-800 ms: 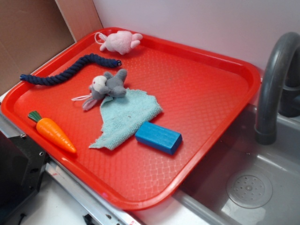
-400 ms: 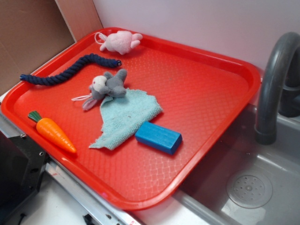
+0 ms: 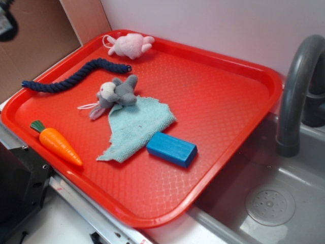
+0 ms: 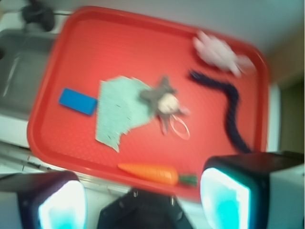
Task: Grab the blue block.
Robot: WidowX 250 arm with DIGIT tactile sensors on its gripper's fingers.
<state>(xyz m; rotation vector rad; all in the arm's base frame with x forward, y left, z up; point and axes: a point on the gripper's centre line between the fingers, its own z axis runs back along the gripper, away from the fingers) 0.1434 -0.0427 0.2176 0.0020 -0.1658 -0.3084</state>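
The blue block (image 3: pixel 171 149) lies flat on the red tray (image 3: pixel 218 96), right of a pale teal rag (image 3: pixel 136 127). In the blurred wrist view the blue block (image 4: pixel 77 101) shows at mid left, far from my gripper (image 4: pixel 143 200). My gripper is open high above the tray's near edge, with nothing between its fingers. Below the gap lies the toy carrot (image 4: pixel 148 172). Only a dark bit of the gripper (image 3: pixel 6 23) shows in the exterior view, at the top left corner.
On the tray also lie a grey plush (image 3: pixel 117 92), a pink plush (image 3: pixel 129 44), a navy rope (image 3: pixel 76 76) and the carrot (image 3: pixel 57 143). A grey faucet (image 3: pixel 297 86) and sink (image 3: pixel 269 203) stand to the tray's right.
A dark part of the gripper has come into the top left corner of the exterior view. Nothing on the tray has moved.
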